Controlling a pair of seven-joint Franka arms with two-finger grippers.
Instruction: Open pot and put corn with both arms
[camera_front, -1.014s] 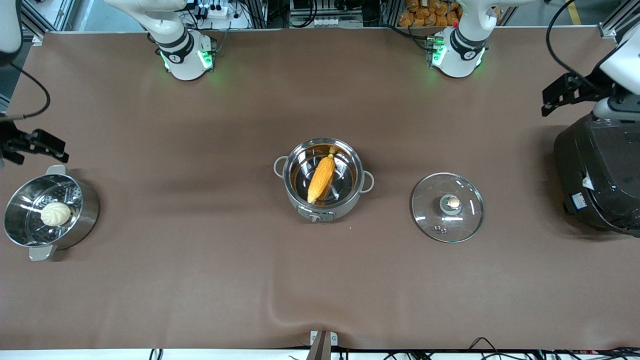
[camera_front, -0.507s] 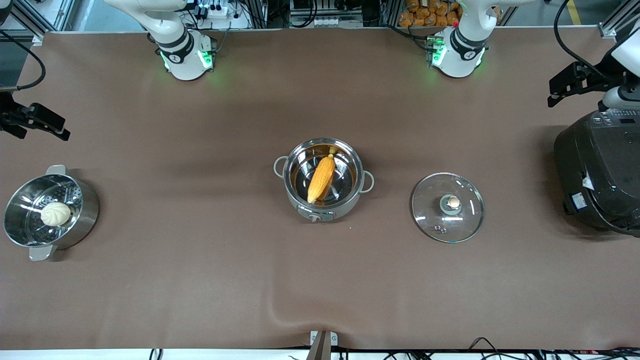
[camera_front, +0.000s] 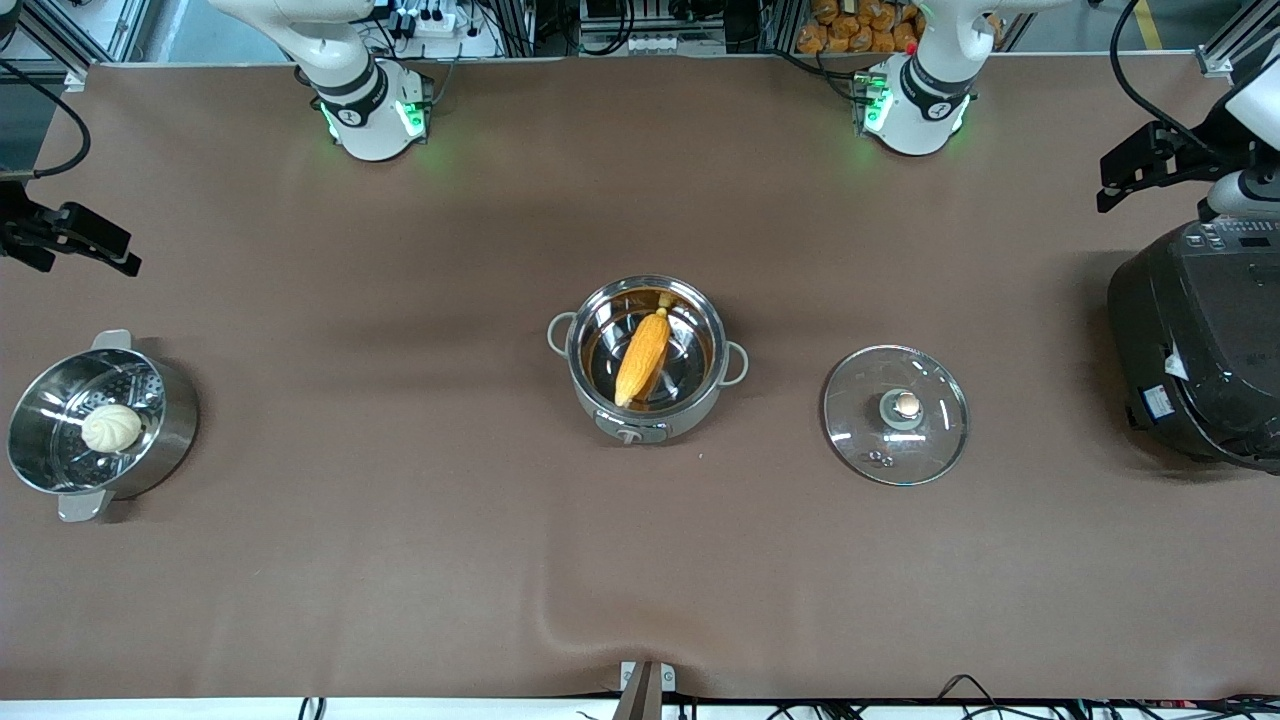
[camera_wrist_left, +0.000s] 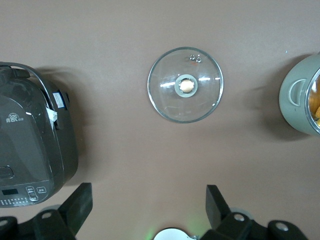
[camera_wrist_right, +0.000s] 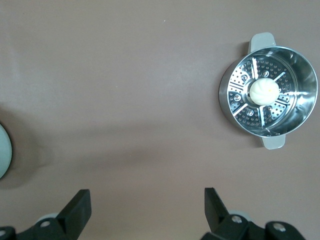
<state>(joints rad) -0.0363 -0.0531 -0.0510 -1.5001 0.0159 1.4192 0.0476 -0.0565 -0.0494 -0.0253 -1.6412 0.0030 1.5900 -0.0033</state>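
Looking at the pot (camera_front: 645, 360), we're seeing corn (camera_front: 642, 357) inside, lid (camera_front: 896, 414) beside it; left gripper (camera_wrist_left: 146, 206) and right gripper (camera_wrist_right: 145, 206), jaws wide, have pulled away, so we're basically finishing.

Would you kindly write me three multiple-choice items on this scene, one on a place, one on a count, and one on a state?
1. Where is the corn?
A. in the steamer
B. in the pot
C. on the lid

2. How many buns are on show?
A. one
B. two
C. three

3. How do both grippers stand?
A. shut on the lid
B. shut on the corn
C. open and empty

Answers:
1 B: the corn lies inside the pot, whose glass lid rests on the table beside it.
2 A: a single bun sits in the steamer.
3 C: the left gripper and right gripper show spread fingers holding nothing.
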